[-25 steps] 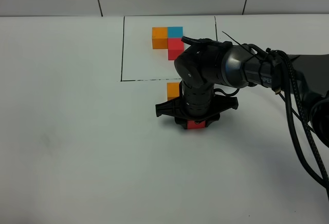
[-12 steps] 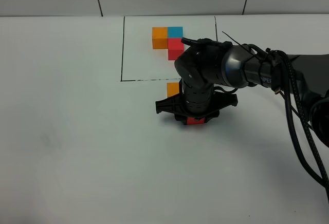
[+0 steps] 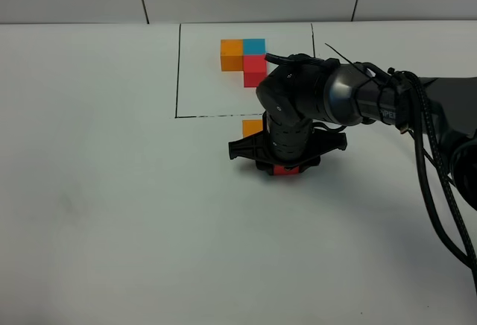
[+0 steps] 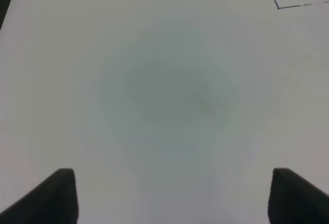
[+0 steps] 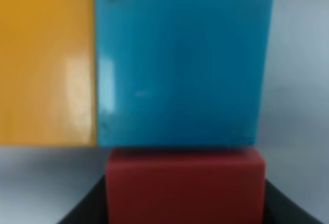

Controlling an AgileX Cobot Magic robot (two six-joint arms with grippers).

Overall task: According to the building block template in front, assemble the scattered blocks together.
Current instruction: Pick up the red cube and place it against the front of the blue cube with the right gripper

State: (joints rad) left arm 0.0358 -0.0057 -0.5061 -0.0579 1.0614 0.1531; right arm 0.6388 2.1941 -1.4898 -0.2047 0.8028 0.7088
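The building block template (image 3: 244, 57), an L of orange, cyan-blue and red cubes, sits inside a black-line rectangle (image 3: 178, 79) at the far middle of the table. Just in front of that frame my right gripper (image 3: 284, 167) is shut on the loose red cube (image 3: 284, 170), with dark fingers (image 5: 85, 211) on both sides of it. Close up, the red cube (image 5: 185, 183) lies right against or just short of the loose cyan-blue cube (image 5: 182, 59), and the loose orange cube (image 5: 46, 59) is flush beside that one. From above only the orange cube (image 3: 252, 127) shows; the arm hides the blue one. My left gripper (image 4: 172, 193) is open over bare table.
The right arm (image 3: 350, 101) and its cables (image 3: 440, 191) reach in from the right edge. The white table (image 3: 112, 191) spreads left and toward the front. A corner of the black frame line (image 4: 280, 5) shows in the left wrist view.
My right gripper has carried the red cube a little farther from the front edge, toward the orange cube and the frame. The left gripper has not moved.
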